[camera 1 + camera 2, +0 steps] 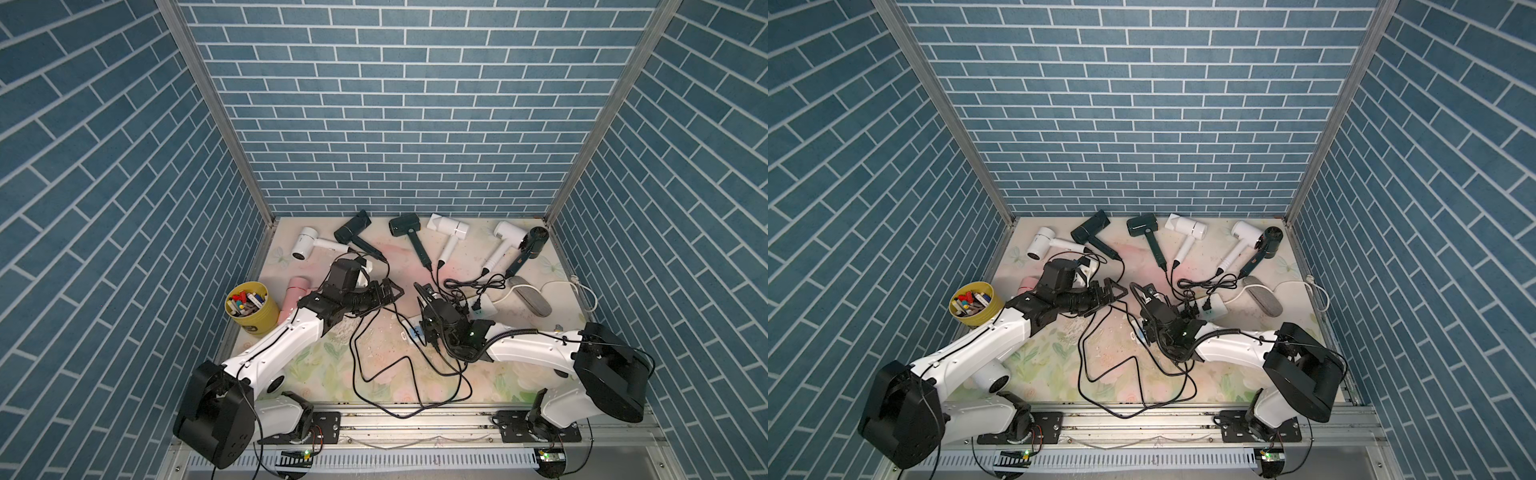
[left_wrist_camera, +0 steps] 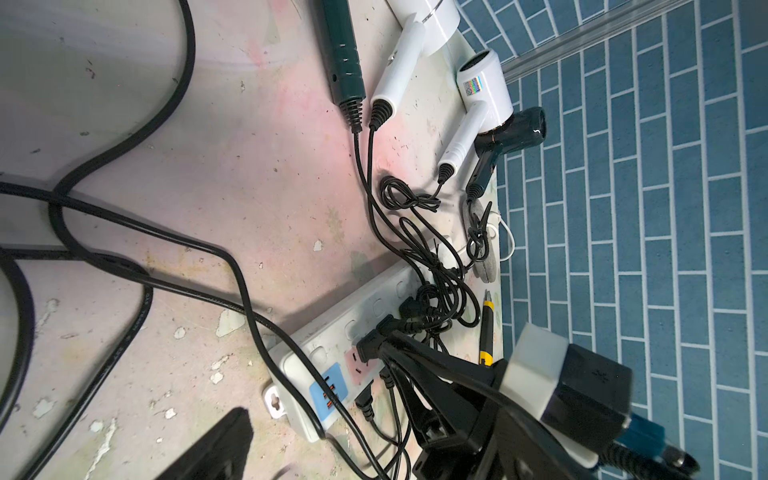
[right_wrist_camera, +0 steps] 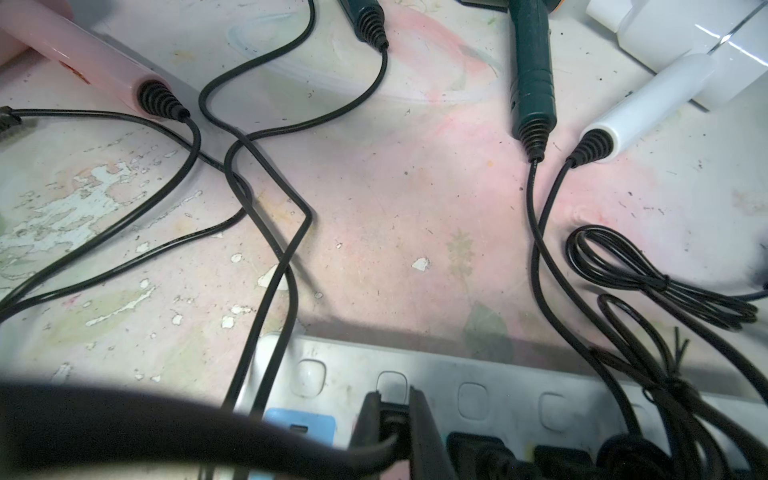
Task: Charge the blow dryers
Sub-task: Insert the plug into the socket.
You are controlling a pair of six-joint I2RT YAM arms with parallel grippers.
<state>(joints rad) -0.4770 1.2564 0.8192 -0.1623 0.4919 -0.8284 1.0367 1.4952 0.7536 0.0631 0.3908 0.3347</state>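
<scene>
Right wrist view showed right jaws pinching a plug [image 3: 392, 412] at the power strip [image 3: 478, 374]; left jaws wide

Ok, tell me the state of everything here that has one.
White plastic power strip, several black plugs in.
Left tool, open, nothing in it.
Right tool, shut on a black plug at that strip.
Pink blow dryer, lying flat, partly hidden.
Dark green hammer-shaped blow dryer, lying flat, cord leading to the strip.
Yellow round cup, upright, full of pens.
</scene>
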